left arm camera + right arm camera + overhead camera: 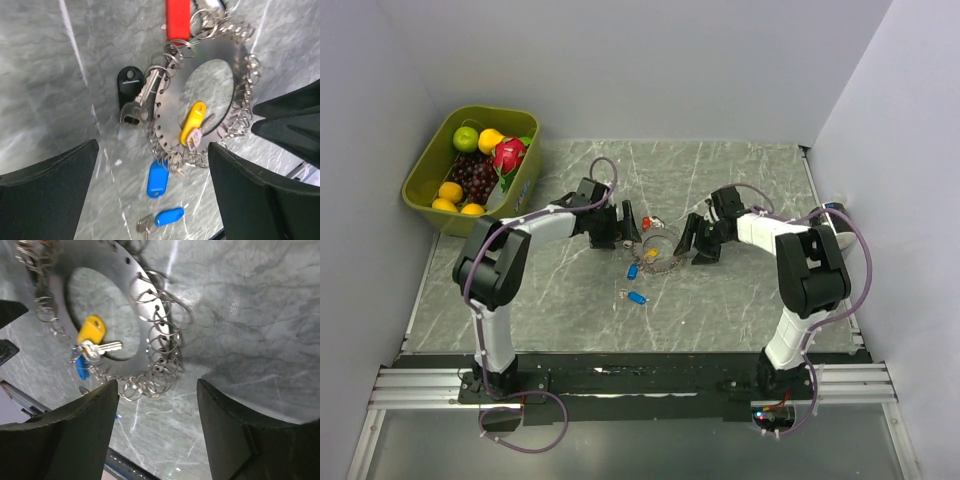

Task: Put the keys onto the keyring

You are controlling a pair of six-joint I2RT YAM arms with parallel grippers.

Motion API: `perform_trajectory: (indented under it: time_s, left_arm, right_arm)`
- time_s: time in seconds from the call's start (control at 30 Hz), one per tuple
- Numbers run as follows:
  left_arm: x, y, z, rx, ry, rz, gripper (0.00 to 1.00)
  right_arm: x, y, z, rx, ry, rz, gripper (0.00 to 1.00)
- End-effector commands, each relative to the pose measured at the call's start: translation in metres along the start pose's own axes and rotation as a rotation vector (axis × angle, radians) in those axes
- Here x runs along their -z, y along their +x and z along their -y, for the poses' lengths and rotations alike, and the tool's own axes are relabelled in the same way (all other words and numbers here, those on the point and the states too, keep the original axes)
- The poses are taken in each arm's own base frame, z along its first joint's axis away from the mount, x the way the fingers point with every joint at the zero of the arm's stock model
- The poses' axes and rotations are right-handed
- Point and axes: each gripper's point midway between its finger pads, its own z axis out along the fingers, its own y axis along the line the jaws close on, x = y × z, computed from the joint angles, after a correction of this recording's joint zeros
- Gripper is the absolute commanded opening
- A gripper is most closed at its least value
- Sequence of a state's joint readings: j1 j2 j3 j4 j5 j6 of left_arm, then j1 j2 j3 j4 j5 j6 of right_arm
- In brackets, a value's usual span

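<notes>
The keyring (662, 251) lies flat on the marble table between the two grippers. In the left wrist view the keyring (172, 92) is a flat silvery disc with a hole in the middle and small wire rings round its rim. A yellow key (192, 120) lies across its hole, a blue key (157, 179) hangs at its near rim, and a black key (129, 87) and a red key (177, 17) lie at its edge. Another blue key (168, 216) lies loose. My left gripper (152, 197) is open by the black key. My right gripper (157, 427) is open beside the keyring (142, 295), holding nothing.
A green basket (425, 185) of fruit stands at the back left. Grey walls close in the table on three sides. The loose blue key (637, 297) lies toward the near edge, in front of the ring.
</notes>
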State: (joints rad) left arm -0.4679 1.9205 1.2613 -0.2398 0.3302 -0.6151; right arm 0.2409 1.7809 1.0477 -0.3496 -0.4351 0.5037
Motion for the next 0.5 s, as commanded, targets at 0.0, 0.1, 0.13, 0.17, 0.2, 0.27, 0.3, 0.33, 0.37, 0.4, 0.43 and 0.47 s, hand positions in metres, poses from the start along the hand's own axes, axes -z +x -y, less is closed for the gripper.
perform_trajectory:
  time_s: [0.0,0.1,0.13,0.17,0.2,0.27,0.3,0.33,0.37,0.4,0.43,0.47]
  left_arm:
    - [-0.019,-0.004,0.012,0.019,0.067,-0.026,0.94]
    - [-0.027,-0.014,0.014,0.012,0.039,-0.014,0.9]
    - [-0.028,-0.013,0.016,0.009,0.035,-0.016,0.89]
    - [-0.033,-0.012,0.012,0.007,0.018,-0.023,0.89]
    - [-0.033,-0.015,0.015,0.001,0.016,-0.016,0.88]
    - [-0.035,-0.013,0.013,-0.002,-0.007,-0.016,0.85]
    - [-0.036,-0.01,0.012,-0.001,-0.007,-0.021,0.79]
    - [-0.036,-0.007,0.012,-0.001,-0.003,-0.027,0.75]
    - [-0.036,-0.007,0.013,0.002,0.001,-0.023,0.71]
    - [-0.038,0.0,0.01,0.005,0.001,-0.038,0.63]
    - [-0.036,0.004,0.01,0.006,0.001,-0.041,0.59]
    - [-0.036,0.007,0.008,0.016,0.0,-0.042,0.56]
  right_arm:
    - [-0.009,-0.008,-0.016,0.03,-0.048,0.009,0.69]
    - [-0.017,-0.012,-0.025,0.041,-0.057,-0.001,0.69]
    - [-0.018,-0.016,-0.034,0.054,-0.068,0.002,0.68]
    - [-0.024,-0.015,-0.034,0.055,-0.064,-0.009,0.68]
    - [-0.025,-0.02,-0.039,0.063,-0.068,-0.002,0.68]
    - [-0.031,-0.019,-0.042,0.069,-0.062,-0.015,0.68]
    - [-0.031,-0.023,-0.047,0.073,-0.065,-0.01,0.68]
    - [-0.032,-0.025,-0.047,0.07,-0.065,-0.01,0.67]
    - [-0.031,-0.028,-0.051,0.075,-0.071,0.001,0.67]
    - [-0.032,-0.03,-0.051,0.077,-0.071,0.007,0.67]
    - [-0.033,-0.032,-0.052,0.084,-0.066,0.014,0.67]
    - [-0.033,-0.035,-0.053,0.089,-0.064,0.017,0.67]
